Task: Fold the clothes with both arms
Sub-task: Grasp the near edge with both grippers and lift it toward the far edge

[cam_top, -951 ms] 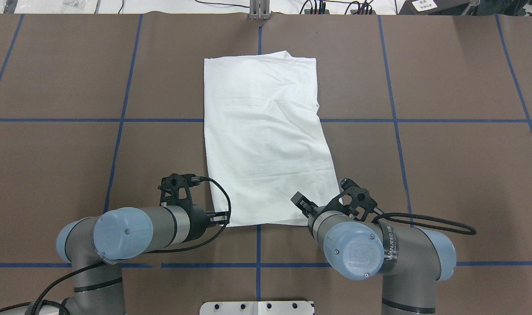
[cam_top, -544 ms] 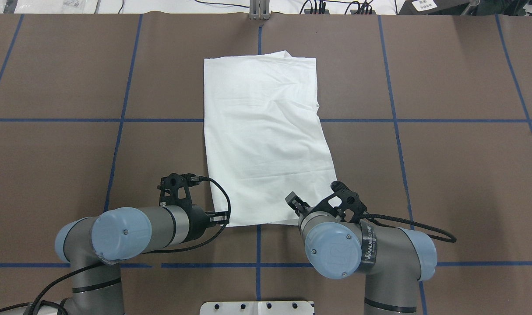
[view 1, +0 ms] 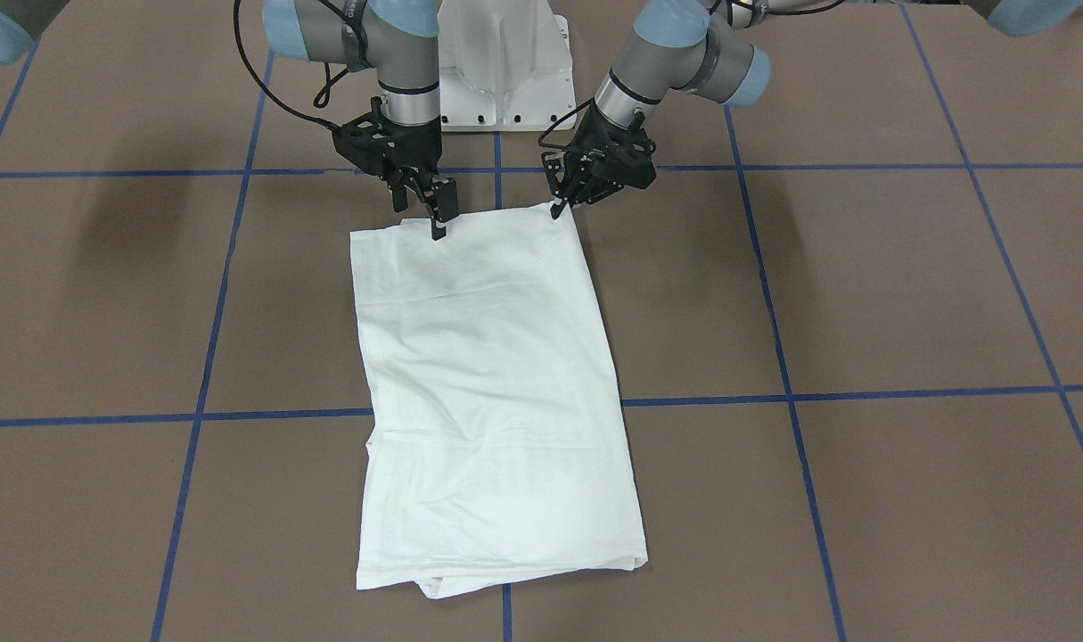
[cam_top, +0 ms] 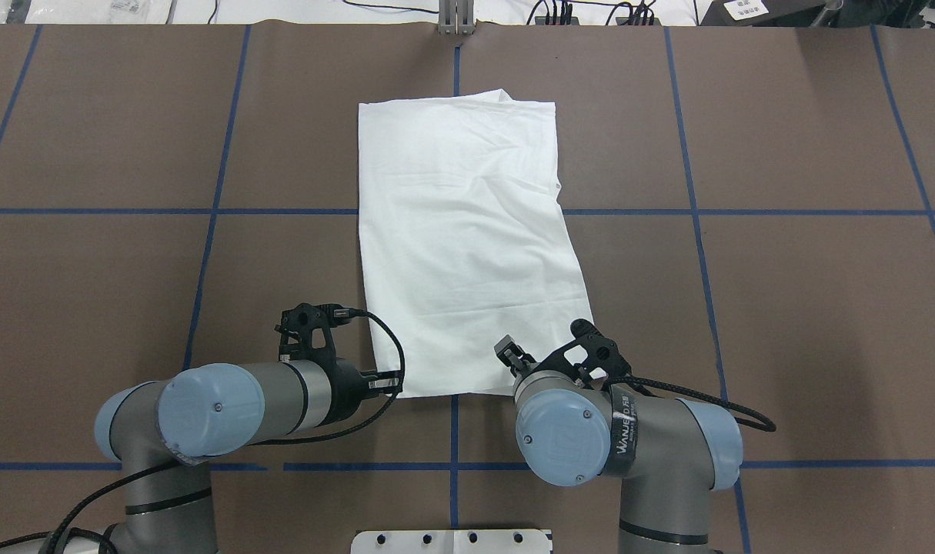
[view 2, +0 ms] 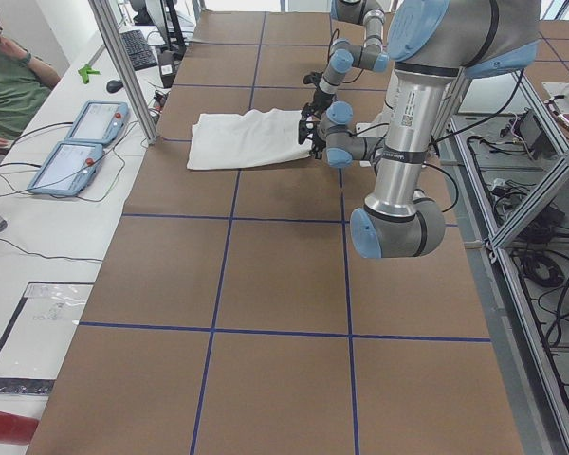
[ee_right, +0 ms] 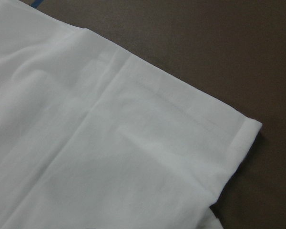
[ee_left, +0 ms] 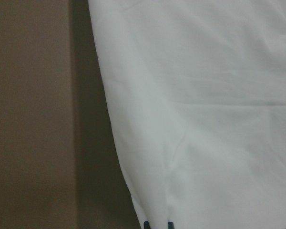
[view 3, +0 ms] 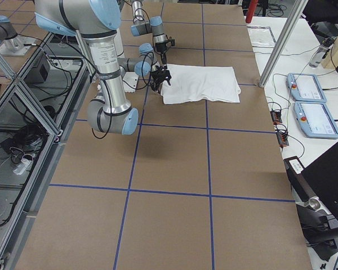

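Shirt (cam_top: 459, 231) is flat on the worktop (cam_top: 783, 308), already folded into a long narrow rectangle. It runs lengthwise away from the robot, roughly on the centre line. No sleeves or print are showing.

Step, as I read it: taking hold of the near short edge for a lengthwise fold. Nothing is lifted yet and the cloth lies flat along that edge.

Left tool (view 1: 556, 209): down at the near-left corner of the shirt. The left wrist view shows its fingertips (ee_left: 146, 224) almost together with white cloth between them. Looks clenched on the corner, though the tips sit at the frame edge, so I'm not fully confident.

Right tool (view 1: 422, 212): jaws apart, holding nothing. In the front view one finger reaches down to the cloth just inside the near edge, well inboard of the near-right corner (ee_right: 248, 128). No fingers are visible in the right wrist view, only the stitched hem and that free corner.

Next move needs:
- The right tool has to get both fingers around the near edge and close on all layers. Its grab point isn't symmetric with the left one, so expect the right corner to sag.
- Then lift both tools together, level, and carry the edge towards the far end.
- Risk: thin stacked layers, so a pinch may catch only the top ply.
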